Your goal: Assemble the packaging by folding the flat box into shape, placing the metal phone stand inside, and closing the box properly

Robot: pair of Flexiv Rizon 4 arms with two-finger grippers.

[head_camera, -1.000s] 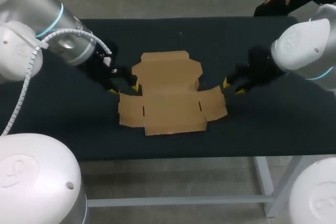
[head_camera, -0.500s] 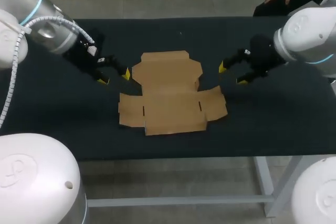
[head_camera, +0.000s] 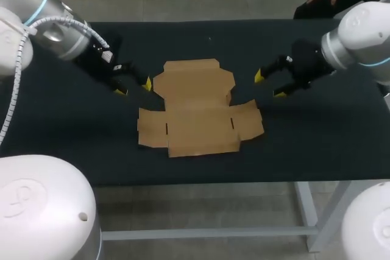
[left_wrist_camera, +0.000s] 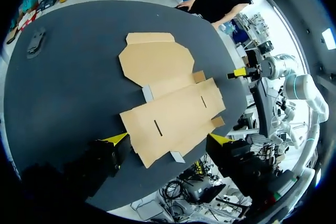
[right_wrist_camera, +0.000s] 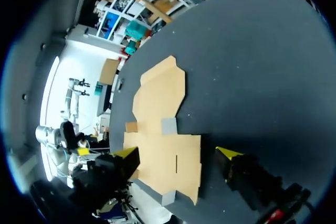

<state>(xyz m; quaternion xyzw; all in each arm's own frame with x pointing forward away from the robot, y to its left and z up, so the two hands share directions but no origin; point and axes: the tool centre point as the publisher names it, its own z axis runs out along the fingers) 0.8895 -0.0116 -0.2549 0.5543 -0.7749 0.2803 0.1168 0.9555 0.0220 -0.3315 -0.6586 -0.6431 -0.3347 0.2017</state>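
Surface: a black table [head_camera: 304, 150]. We noted one small dark object [left_wrist_camera: 35, 43] near its far left edge, seen from the left wrist only; it was too small for us to identify.

Arms: the left arm [head_camera: 61, 28] came in from the far left corner and sloped down toward the middle. The left gripper [head_camera: 134, 87] hung well above the table just beside the far left edge of the box [head_camera: 195, 114], apart from the cardboard. Its jaws were spread wide and held nothing. From its own wrist view the box lay ahead of and between the two yellow tips, with neither tip touching it.

The right arm [head_camera: 365, 35] came in from the far right. The right gripper [head_camera: 269, 84] hovered near the box's far right edge, with a strip of bare table between them. Its jaws were likewise spread and held nothing. We saw it pointing toward the box, one tip nearer the far side of the table than the other.

Container: the box was a brown cardboard blank lying unfolded on the middle of the table, between the two grippers. Its lid panel [head_camera: 194, 80], with clipped corners, pointed to the far side. The wider body panel lay on the near side, with side flaps [head_camera: 152, 129] spread left and right. Two short slots were cut in the body panel. From the wrist views all panels looked to lie flat on the surface.
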